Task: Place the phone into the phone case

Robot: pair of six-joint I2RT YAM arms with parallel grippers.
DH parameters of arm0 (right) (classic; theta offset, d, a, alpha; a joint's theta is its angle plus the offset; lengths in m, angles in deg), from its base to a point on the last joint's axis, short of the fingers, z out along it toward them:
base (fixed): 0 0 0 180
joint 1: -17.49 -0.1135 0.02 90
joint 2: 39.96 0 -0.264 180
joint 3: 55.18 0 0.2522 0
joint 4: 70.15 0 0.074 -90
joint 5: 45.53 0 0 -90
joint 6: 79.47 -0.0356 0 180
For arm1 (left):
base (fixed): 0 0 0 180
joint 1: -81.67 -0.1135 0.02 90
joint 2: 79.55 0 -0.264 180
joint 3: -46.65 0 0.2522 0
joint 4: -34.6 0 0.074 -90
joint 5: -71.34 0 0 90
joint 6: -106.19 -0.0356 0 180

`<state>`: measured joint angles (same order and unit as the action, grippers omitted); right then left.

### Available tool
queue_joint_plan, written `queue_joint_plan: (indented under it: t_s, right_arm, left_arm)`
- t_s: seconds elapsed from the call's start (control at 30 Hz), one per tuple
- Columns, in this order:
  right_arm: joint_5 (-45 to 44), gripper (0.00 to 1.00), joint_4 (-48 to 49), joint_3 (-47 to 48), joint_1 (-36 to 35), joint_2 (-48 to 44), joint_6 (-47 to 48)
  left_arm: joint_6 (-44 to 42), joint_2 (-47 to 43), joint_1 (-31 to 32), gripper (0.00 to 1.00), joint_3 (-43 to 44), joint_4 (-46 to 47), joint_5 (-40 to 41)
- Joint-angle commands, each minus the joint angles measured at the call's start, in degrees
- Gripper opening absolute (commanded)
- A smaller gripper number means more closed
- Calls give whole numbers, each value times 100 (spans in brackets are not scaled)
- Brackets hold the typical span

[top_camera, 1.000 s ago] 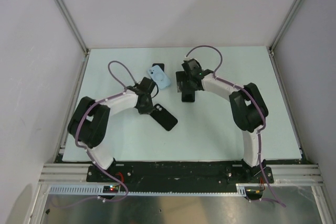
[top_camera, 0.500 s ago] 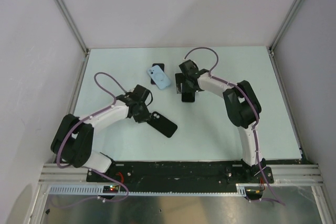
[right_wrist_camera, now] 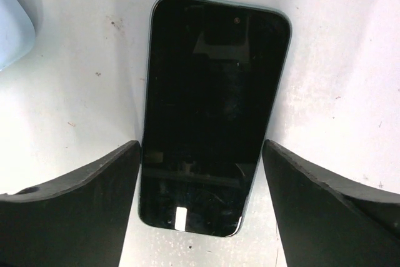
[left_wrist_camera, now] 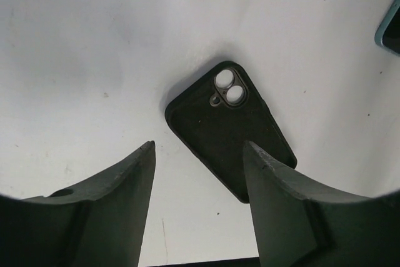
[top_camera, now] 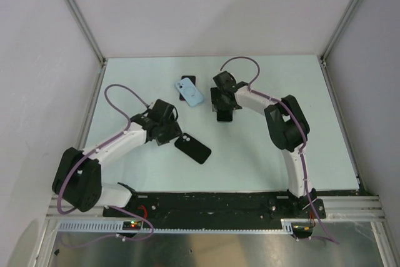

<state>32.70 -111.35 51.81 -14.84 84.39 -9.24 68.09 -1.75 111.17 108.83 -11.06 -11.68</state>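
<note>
Phone (right_wrist_camera: 212, 92) lies uncased, screen up, between wide right hand (right_wrist_camera: 200, 145); left hand (left_wrist_camera: 199, 145), parted, over black case (left_wrist_camera: 228, 129).

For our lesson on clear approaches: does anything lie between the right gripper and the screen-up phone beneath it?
Nothing visible does. The right gripper is open, with a finger on either side of the phone, which lies flat, screen up, on the table. The light blue case sits off to one side, outside the gap.
</note>
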Motion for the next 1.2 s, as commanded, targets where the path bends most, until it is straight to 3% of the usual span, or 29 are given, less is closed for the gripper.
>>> queue_joint_plan:
  t_s: [0.0, 0.23, 0.4, 0.73, 1.17]
  right_arm:
    - [-12, 78, -152, 32, -87, 119, 67]
    - [515, 60, -92, -457, -139, -143, 260]
    - [1376, 53, 127, -950, -134, -659, 454]
    - [2527, 49, 400, -1706, -194, -1627, 556]
    - [2312, 50, 583, -1852, -952, -2209, 841]
  left_arm:
    - [-467, -322, -278, 64, 49, 106, -36]
    - [-530, -591, -590, 70, -378, 378, -300]
    - [-431, -617, -619, 70, -713, 701, -427]
    - [-303, -497, -625, 69, -1062, 1131, -569]
    - [-288, -467, -648, 67, -1122, 1234, -562]
